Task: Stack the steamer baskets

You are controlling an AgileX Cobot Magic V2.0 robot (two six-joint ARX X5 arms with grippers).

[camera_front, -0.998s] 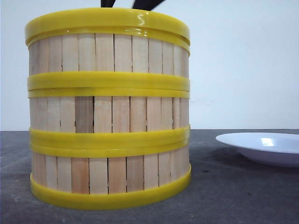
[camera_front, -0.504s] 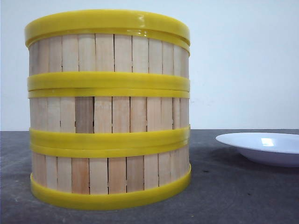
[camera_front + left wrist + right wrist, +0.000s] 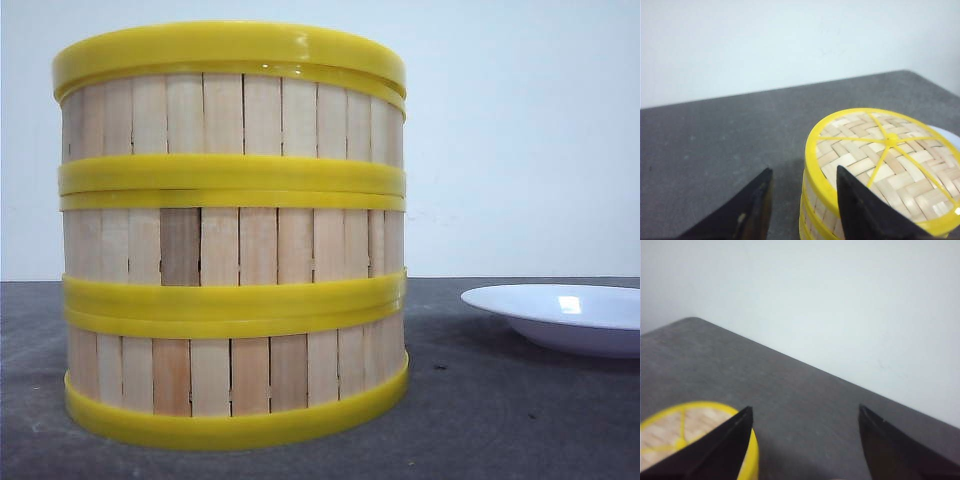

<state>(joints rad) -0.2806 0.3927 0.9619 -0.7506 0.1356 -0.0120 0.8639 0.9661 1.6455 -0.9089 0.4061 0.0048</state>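
Three steamer baskets [image 3: 232,235] stand as one column on the dark worktop [image 3: 500,420], at the left of the front view and close to the camera; yellow rims meet at two seams and the walls line up with only a slight offset at the lower seam. The white plate [image 3: 565,315] sits to the right, apart from the stack. Change noted: a second ago two dark finger tips showed above the top rim in the front view; half a second ago they were gone, and they are absent now. The stack itself has not shifted between those pictures. Left gripper [image 3: 800,205]: fingers spread, nothing between them, one finger overlapping the woven top of the stack [image 3: 885,160] in its wrist view, the other over bare worktop; whether it touches the rim cannot be told. Right gripper [image 3: 805,440]: fingers wide apart, empty, a sliver of the yellow rim [image 3: 695,435] visible beside one of them. Judgement: the last basket is released and seated, both arms are clear above, and the stacking looks complete. Nothing remains to grasp unless the slight lower-seam offset needs correcting.
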